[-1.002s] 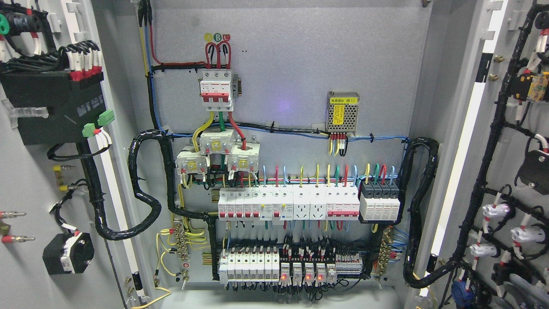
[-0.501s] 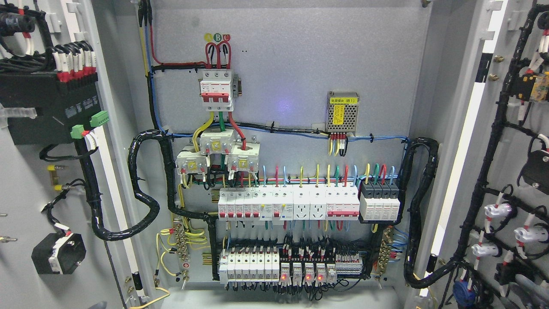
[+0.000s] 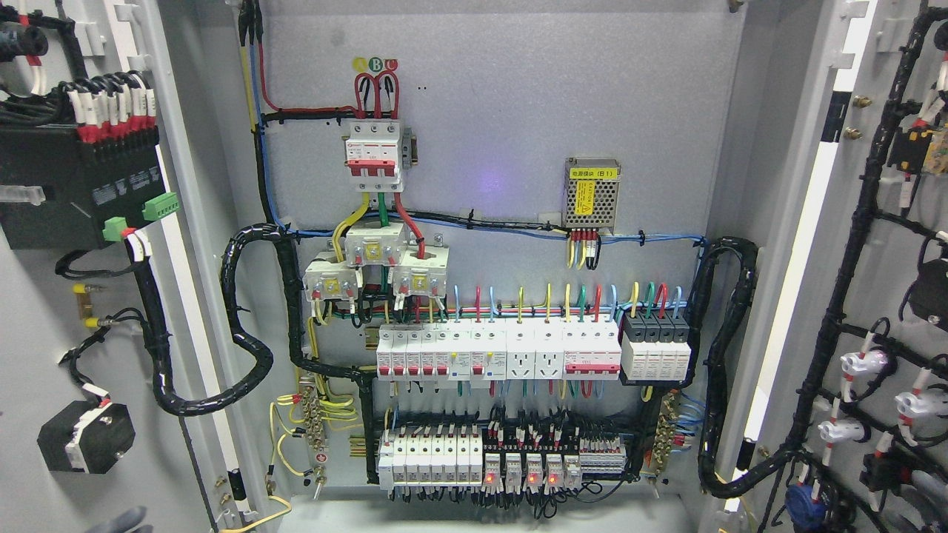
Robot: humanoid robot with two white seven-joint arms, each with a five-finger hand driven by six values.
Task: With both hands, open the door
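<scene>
Comparing with a second ago, the left door (image 3: pixel 44 311) is seen swung further left, the right door (image 3: pixel 889 296) slightly outward; both stand wide. A grey shape at bottom left (image 3: pixel 118 520) may be a hand; finger state cannot be told.

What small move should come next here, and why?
Probably ease both doors slightly wider, then let go: the left door and right door already stand open, with the breaker rows exposed. Only a grey bit of the left hand shows.

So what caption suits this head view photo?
Both cabinet doors swung open, wired breaker panel exposed inside.
</scene>
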